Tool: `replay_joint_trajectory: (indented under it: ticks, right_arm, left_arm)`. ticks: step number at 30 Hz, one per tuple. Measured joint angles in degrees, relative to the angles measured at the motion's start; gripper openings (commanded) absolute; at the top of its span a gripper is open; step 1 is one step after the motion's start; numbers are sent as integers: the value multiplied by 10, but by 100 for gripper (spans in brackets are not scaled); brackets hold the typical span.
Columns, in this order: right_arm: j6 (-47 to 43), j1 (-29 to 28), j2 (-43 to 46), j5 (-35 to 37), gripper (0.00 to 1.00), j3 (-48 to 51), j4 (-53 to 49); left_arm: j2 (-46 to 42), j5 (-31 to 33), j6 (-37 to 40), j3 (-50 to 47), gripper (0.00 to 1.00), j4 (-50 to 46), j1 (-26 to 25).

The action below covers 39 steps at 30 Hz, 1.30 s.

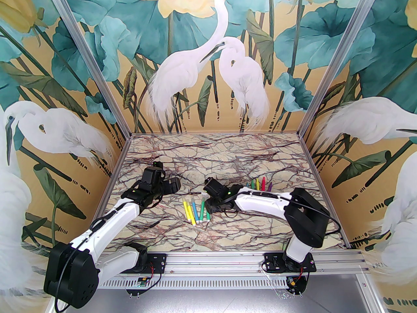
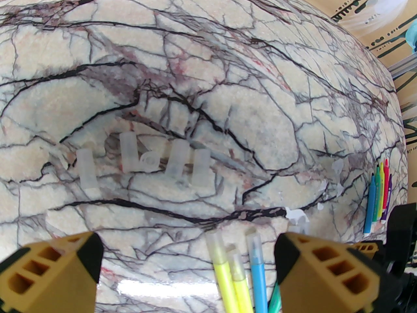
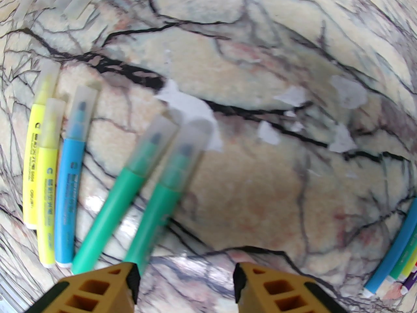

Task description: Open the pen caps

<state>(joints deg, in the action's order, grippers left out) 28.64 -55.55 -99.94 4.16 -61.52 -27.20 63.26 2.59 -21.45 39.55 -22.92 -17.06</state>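
Several capped pens (image 1: 195, 211) lie side by side mid-table: two yellow (image 3: 42, 174), one blue (image 3: 70, 191) and two green (image 3: 107, 207), each with a clear cap (image 3: 81, 109) on its tip. My right gripper (image 3: 184, 285) is open just behind them, and the inner green pen (image 3: 156, 204) ends beside its left finger (image 3: 97, 289). My left gripper (image 2: 189, 272) is open, low over the table, with nothing between its fingers. Several loose clear caps (image 2: 179, 161) lie in a row ahead of it. The capped pens (image 2: 241, 279) reach in between its fingers' far ends.
A second row of uncapped pens (image 1: 259, 184) lies to the right on the marble table (image 1: 211, 155), also at the left wrist view's right edge as coloured pens (image 2: 379, 194). White worn patches (image 3: 185, 106) mark the surface. Painted walls enclose three sides.
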Motion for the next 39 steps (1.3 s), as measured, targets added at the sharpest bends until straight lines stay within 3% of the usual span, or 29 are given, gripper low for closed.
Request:
replay_joint_trajectory:
  ticks: [21,39]
  right_arm:
    - [24,-24,-65,-12,46,-25,3]
    - [34,-30,-86,37,28,-54,-39]
  left_arm:
    - [-23,14,0,-10,93,1,4]
    - [-23,16,-3,-10,94,1,6]
